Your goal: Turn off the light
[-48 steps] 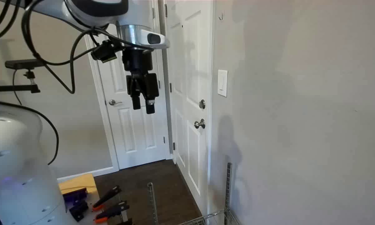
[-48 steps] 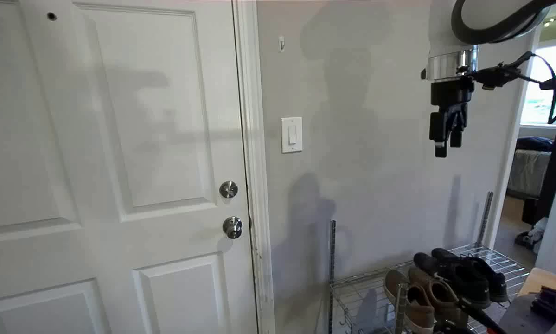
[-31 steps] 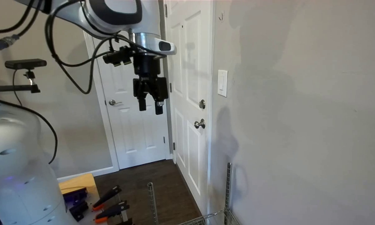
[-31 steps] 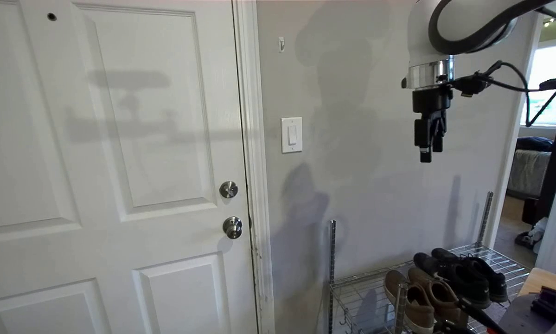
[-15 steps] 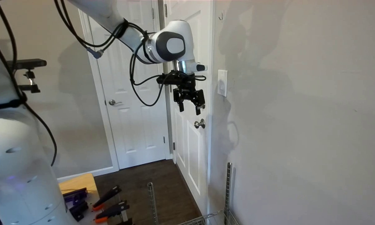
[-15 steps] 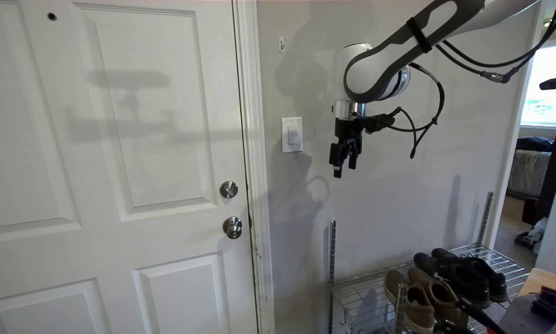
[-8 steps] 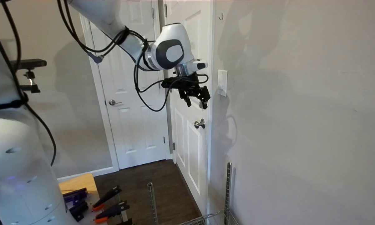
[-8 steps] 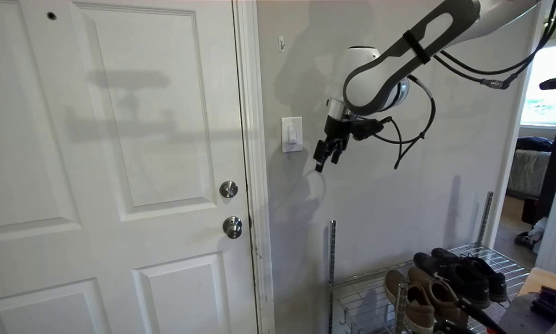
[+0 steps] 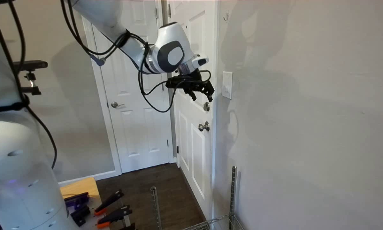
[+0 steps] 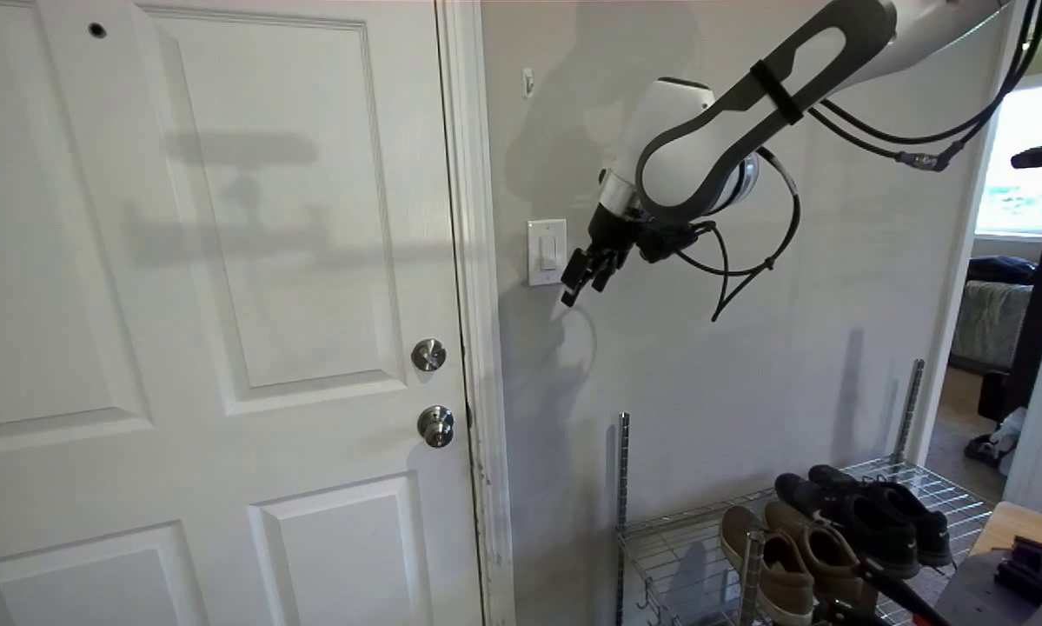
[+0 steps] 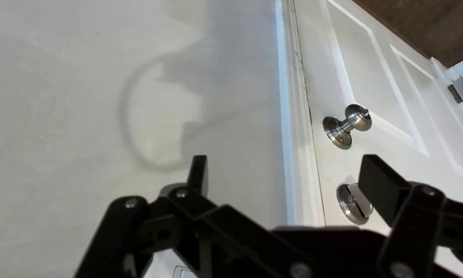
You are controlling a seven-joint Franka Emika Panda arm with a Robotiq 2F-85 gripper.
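The light's switch plate (image 9: 227, 85) is a white upright rectangle on the grey wall. In an exterior view (image 10: 547, 248) its rocker shows in the middle. In the wrist view only part of the plate (image 11: 165, 261) shows at the bottom edge, behind the gripper's linkage. No lamp is in view. My gripper (image 9: 202, 99) is open and empty, tilted with its fingertips pointing down and towards the wall. In an exterior view the gripper (image 10: 583, 294) overlaps the plate's lower right corner. In the wrist view the gripper (image 11: 285, 160) has its fingers wide apart with nothing between them.
A white door (image 10: 312, 452) with a round knob (image 10: 436, 426) and a deadbolt (image 10: 428, 355) is beside the plate. A wire rack (image 10: 677, 522) with upright posts and shoes stands below. Clamps (image 9: 114, 214) lie near the robot's base. A small hook (image 10: 527, 83) is above the plate.
The arm has come across to the wall and lower, near the switch plate. The gripper has gone from pointing straight down to tilted towards the wall, rising slightly in the last half second.
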